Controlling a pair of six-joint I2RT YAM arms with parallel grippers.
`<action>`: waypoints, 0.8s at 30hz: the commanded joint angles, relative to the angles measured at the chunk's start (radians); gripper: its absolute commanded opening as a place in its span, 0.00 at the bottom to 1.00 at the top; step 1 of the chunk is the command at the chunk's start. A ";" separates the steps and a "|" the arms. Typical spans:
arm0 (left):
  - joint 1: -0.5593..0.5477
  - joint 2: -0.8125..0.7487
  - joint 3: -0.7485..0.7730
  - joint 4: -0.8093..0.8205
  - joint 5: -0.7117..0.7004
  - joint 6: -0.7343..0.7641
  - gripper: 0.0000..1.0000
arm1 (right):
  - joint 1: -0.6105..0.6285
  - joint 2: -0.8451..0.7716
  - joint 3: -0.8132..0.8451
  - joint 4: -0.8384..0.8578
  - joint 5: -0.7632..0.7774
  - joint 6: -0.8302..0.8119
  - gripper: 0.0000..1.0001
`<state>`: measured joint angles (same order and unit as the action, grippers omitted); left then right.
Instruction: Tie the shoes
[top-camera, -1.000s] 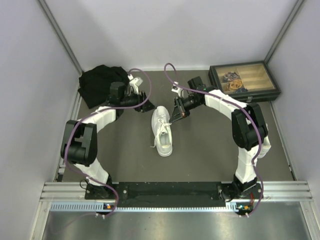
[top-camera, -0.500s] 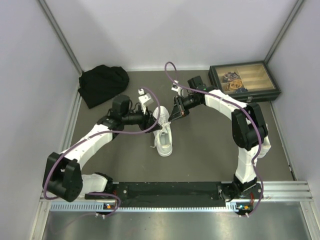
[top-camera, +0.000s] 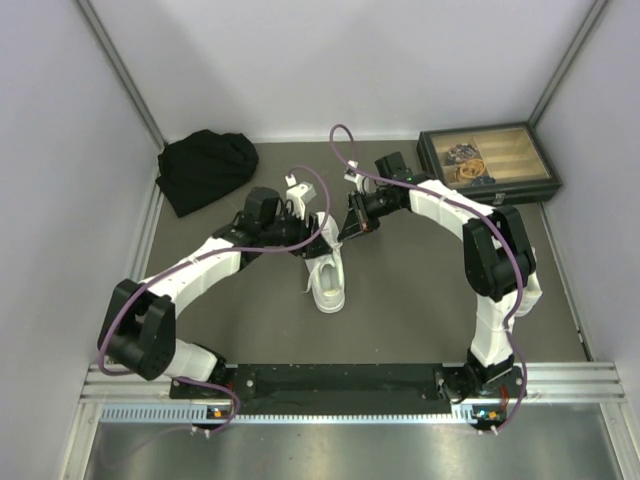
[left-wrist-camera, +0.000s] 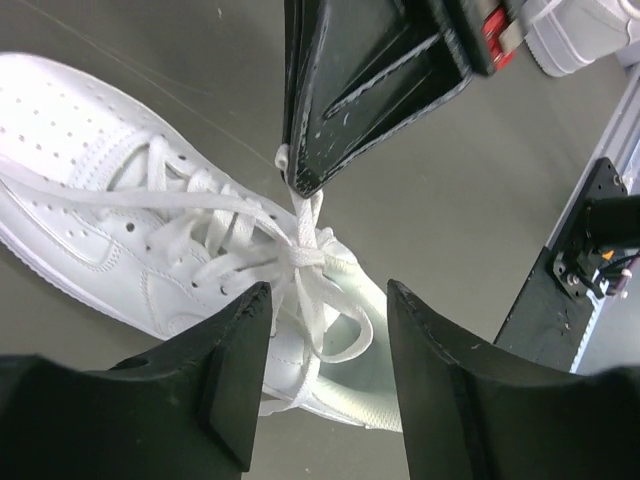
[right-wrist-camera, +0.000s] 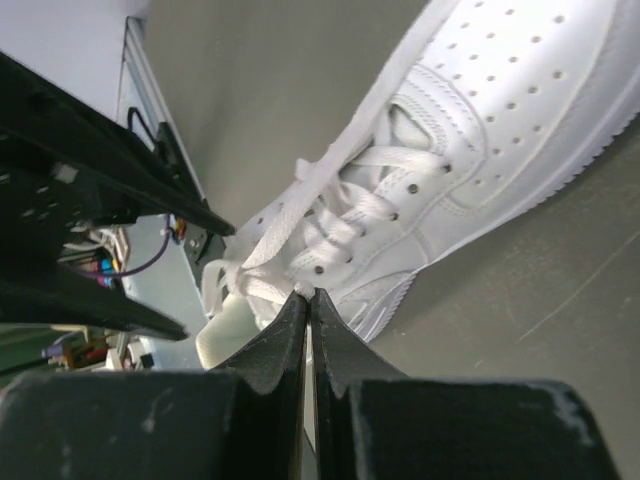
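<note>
One white sneaker (top-camera: 328, 272) lies mid-table, its heel toward the arm bases. Its thin white laces (left-wrist-camera: 300, 252) are crossed in a knot over the tongue, with a loose loop hanging into the shoe opening. My right gripper (top-camera: 347, 237) is shut on a lace end just above the shoe; the right wrist view shows the fingers (right-wrist-camera: 290, 335) pinching white lace at their tips (right-wrist-camera: 308, 294), the sneaker (right-wrist-camera: 470, 170) beyond. My left gripper (top-camera: 314, 244) is open and empty over the shoe's opening, its fingers (left-wrist-camera: 235, 370) either side of the knot and loop, not touching.
A black cloth bundle (top-camera: 205, 170) lies at the back left. A dark box with a wooden tray (top-camera: 488, 163) stands at the back right. Grey walls close in the table on three sides. The black base plate (top-camera: 335, 380) runs along the near edge.
My left arm has moved a short way from beside the shoe to over it, its open gripper now over the laces. The right gripper has kept its hold in place.
</note>
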<state>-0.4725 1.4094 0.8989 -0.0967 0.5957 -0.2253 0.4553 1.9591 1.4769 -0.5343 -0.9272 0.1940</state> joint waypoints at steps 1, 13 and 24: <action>0.003 -0.023 0.052 0.017 -0.002 -0.023 0.57 | -0.003 -0.026 -0.010 0.046 0.070 0.022 0.00; 0.029 -0.060 -0.002 0.081 0.095 0.100 0.66 | -0.003 -0.008 -0.021 0.079 0.048 0.061 0.00; 0.025 0.056 0.090 0.037 0.076 0.041 0.50 | -0.001 -0.020 -0.027 0.086 0.030 0.067 0.00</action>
<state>-0.4461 1.4521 0.9409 -0.0841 0.6636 -0.1665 0.4549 1.9591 1.4525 -0.4881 -0.8726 0.2588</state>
